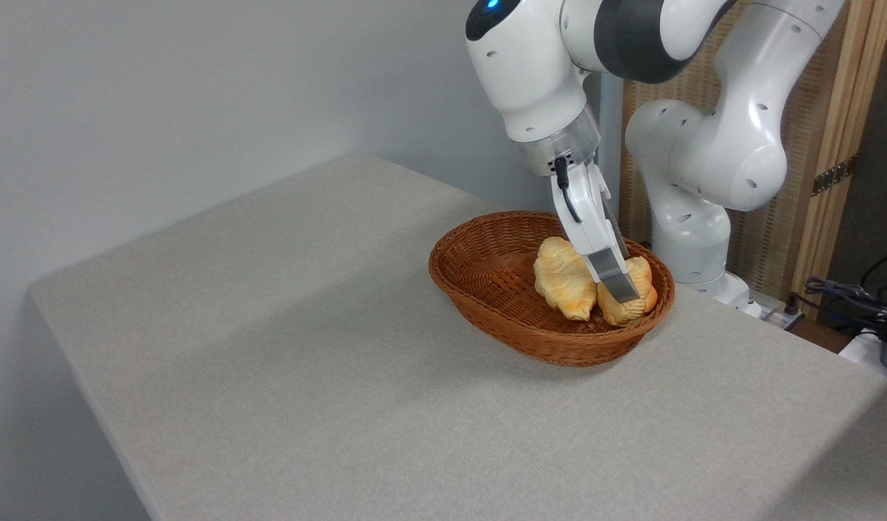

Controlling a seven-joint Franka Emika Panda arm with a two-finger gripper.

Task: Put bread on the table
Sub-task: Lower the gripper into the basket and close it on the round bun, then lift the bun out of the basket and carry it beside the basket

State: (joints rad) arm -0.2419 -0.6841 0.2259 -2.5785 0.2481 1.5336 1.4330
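Fixed camera: Panda arm reaching down from upper right, wrist tilted, gripper (626,288) lowered into the brown wicker basket (487,278). Two rolls inside, touching, crowded toward the basket's right end. Left one, paler yellow roll (561,282), longer and ridged, leaning against its neighbour. Right one, the bread (637,302), stubbier, orange-golden, pressed up to the right rim. Near grey finger (617,278) lying across the front of the bread, tip down over its middle; the other finger hidden behind, so cannot tell whether closed on the crust or merely straddling it. Probably angled this way to slip one finger into the gap between the rolls without catching the paler one.

Bread not yet out: resting in the basket, not lifted clear of the weave. Table (270,347), grey-beige cloth, wide open stretch to the left and front of the basket, likely the drop area. Likely risk: neighbouring roll dragged along, given the contact between the two.
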